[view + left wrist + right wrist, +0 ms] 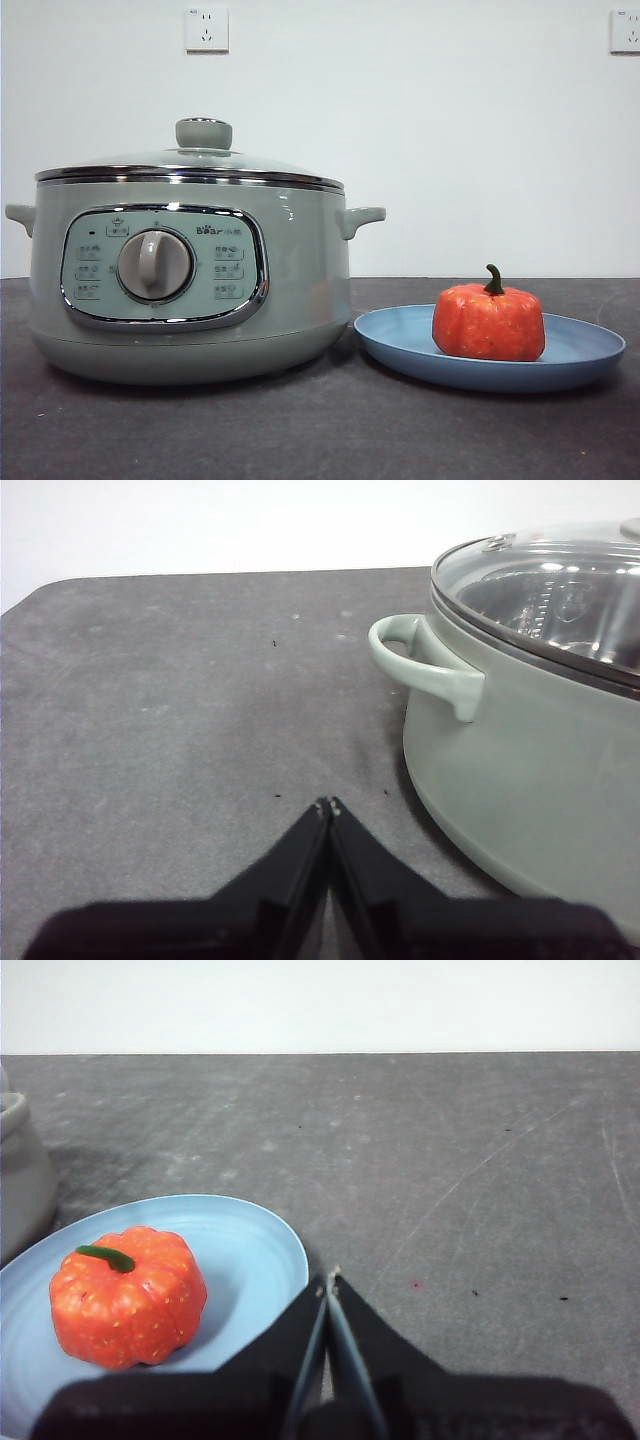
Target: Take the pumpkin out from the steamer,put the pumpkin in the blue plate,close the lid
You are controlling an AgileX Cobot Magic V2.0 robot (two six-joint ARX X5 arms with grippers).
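Observation:
The sage-green steamer (190, 280) stands at the left of the front view with its glass lid (195, 160) seated on top, knob up. To its right the orange pumpkin (489, 322) sits upright in the blue plate (400, 340). My left gripper (328, 806) is shut and empty above the table, beside the steamer (520, 770) near its side handle (425, 665); the lid (560, 590) shows closed there too. My right gripper (329, 1282) is shut and empty, just past the rim of the blue plate (250, 1250), with the pumpkin (128, 1297) lying apart from it. Neither arm appears in the front view.
The dark grey tabletop (330, 430) runs to a white wall with two sockets (206, 29). Bare table (180, 700) lies beside the steamer on the left gripper's side, and more (470, 1180) stretches beyond the plate on the right gripper's side.

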